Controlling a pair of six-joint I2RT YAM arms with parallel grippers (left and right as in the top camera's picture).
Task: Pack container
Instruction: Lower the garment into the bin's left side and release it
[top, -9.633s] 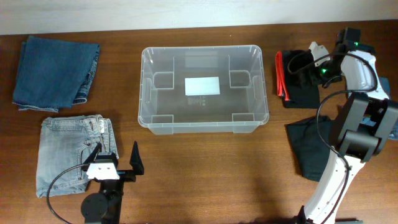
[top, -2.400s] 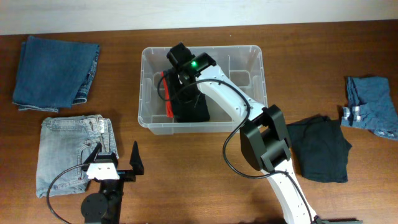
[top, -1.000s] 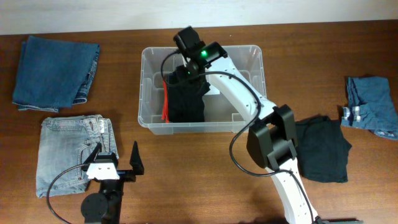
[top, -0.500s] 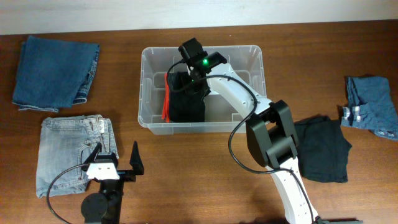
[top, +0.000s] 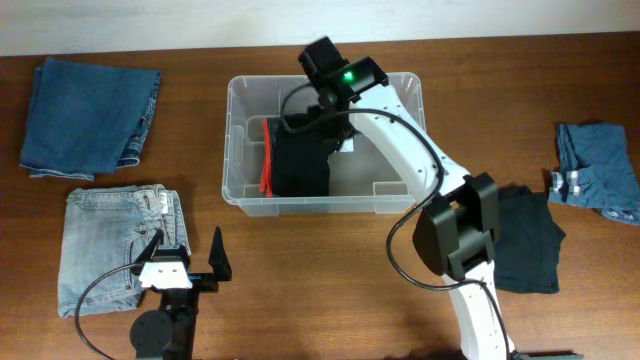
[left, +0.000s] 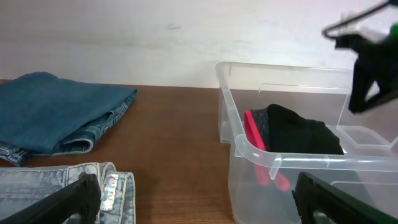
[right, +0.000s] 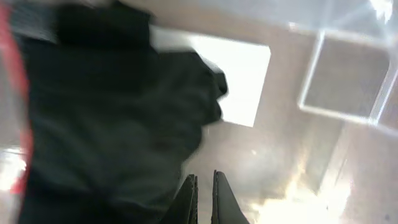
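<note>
- Inside the clear container (top: 232, 150)?
- Black garment (top: 300, 165), red edge (top: 265, 165) on its left; white label (right: 245, 81).
- Left of frame?
- Dark blue denim (top: 90, 115) upper left; pale faded jeans (top: 110, 245) lower left.
- Right side?
- Black cloth (top: 525, 240); mid-blue denim (top: 600, 170) at the far edge. Brown wood table (top: 320, 300) throughout.

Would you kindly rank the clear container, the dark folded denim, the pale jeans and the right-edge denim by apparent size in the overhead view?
Largest: the container.
Next: the dark folded denim and the pale jeans, too alike to rank.
Smallest: the right-edge denim, partly cut off by the frame.
</note>
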